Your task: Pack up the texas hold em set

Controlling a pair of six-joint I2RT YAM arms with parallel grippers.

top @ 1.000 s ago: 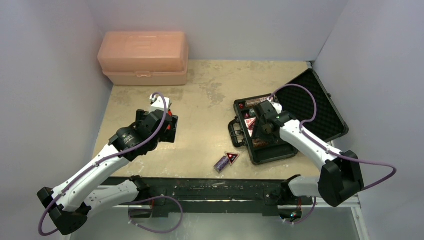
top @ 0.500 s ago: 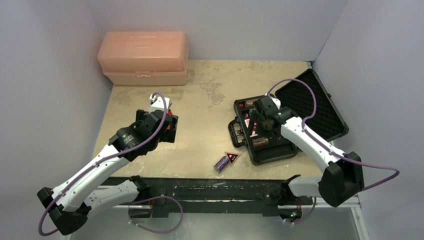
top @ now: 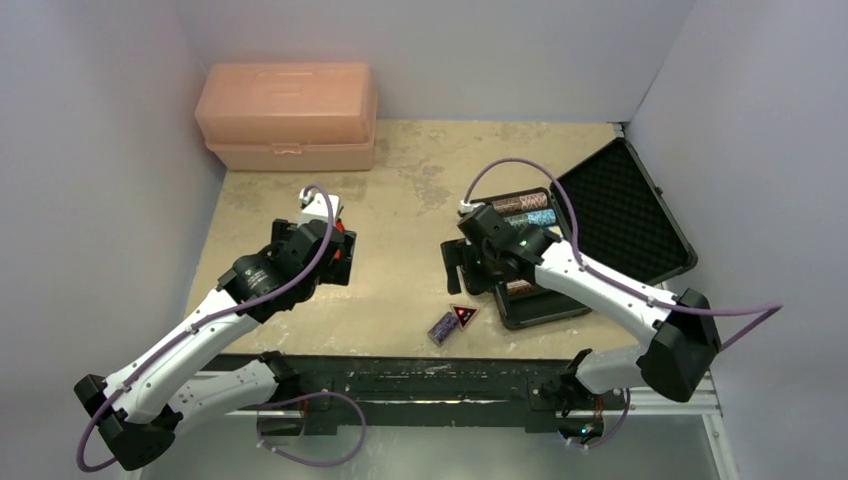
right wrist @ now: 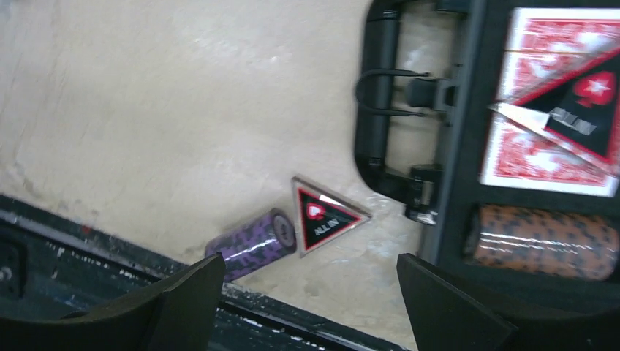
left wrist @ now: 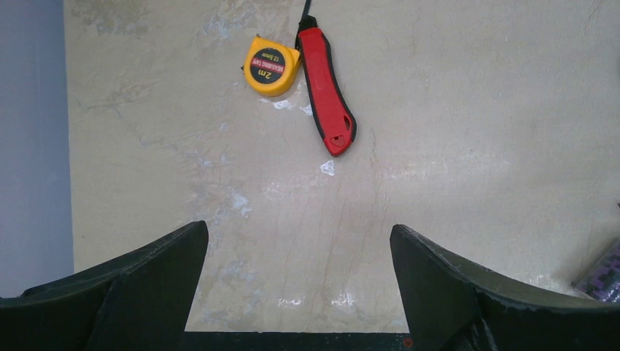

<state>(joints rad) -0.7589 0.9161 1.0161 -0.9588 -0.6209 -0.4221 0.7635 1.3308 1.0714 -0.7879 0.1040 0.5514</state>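
The black case [top: 541, 306] lies open at the right, its foam lid [top: 620, 205] tipped back. Brown and blue chip stacks [top: 525, 210] fill its far slots. In the right wrist view the tray holds a red card deck [right wrist: 545, 157] with a black-red triangular token [right wrist: 577, 110] on it, and a brown chip stack [right wrist: 541, 241]. On the table in front of the case handle [right wrist: 380, 110] lie a purple chip stack [top: 441, 327] [right wrist: 252, 241] and another triangular token [top: 462, 316] [right wrist: 324, 214]. My right gripper [top: 468, 268] [right wrist: 311, 262] hangs open and empty above them. My left gripper [top: 335, 250] [left wrist: 297, 230] is open over bare table.
A large peach plastic box [top: 288, 115] stands at the back left. A red folding knife [left wrist: 327, 91] and a yellow tape measure [left wrist: 272, 66] lie ahead of the left gripper. The table's dark front rail [right wrist: 292, 322] runs just below the purple stack.
My right gripper has opened wider and swung left off the case tray to above the handle, leaving the brown chip stack in the tray. The left arm has not moved.
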